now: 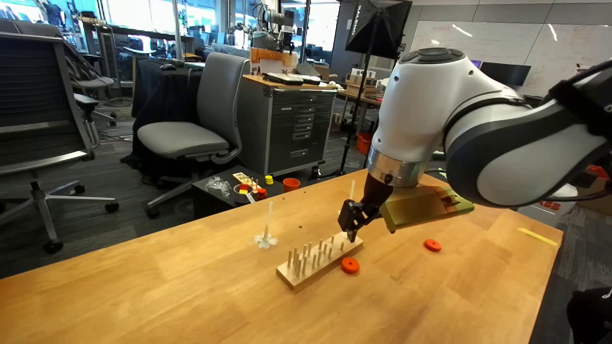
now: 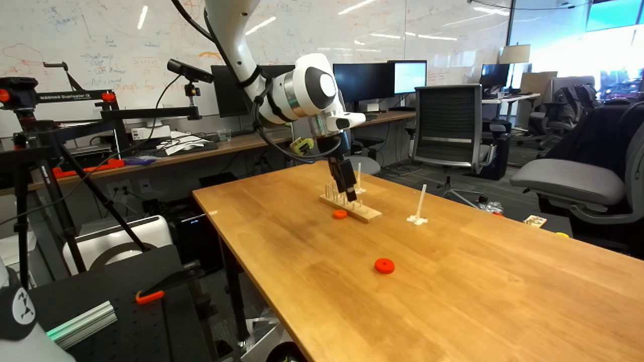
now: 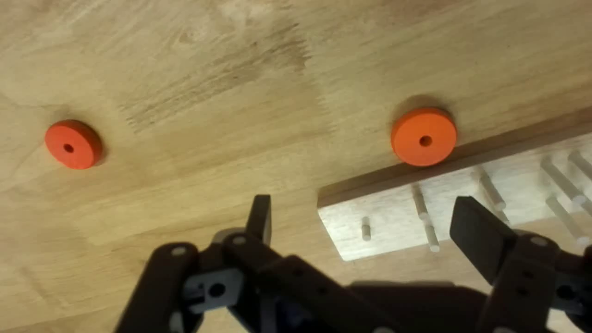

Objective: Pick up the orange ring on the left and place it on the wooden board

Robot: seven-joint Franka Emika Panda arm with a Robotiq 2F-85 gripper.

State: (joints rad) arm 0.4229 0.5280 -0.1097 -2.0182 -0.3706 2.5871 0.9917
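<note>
The wooden board [image 1: 292, 281] with upright pegs lies on the table. It also shows in an exterior view [image 2: 366, 215] and in the wrist view [image 3: 337, 216]. One orange ring [image 3: 74, 144] lies flat at the left of the wrist view, apart from the board; it shows in both exterior views [image 1: 432, 245] [image 2: 384, 266]. Another orange ring [image 3: 424, 137] lies flat close beside the board's long side, also in both exterior views [image 1: 350, 265] [image 2: 340, 214]. My gripper [image 3: 364, 201] is open and empty above the board's single-peg end, also in both exterior views [image 1: 352, 235] [image 2: 350, 195].
Two thin white rods stand upright, taped to the table [image 1: 143, 282], one farther [image 1: 353, 190] and one nearer the board's other side [image 1: 268, 222]. A yellow tape strip [image 1: 538, 237] is near a table edge. A low black side table [image 1: 217, 188] holds small parts.
</note>
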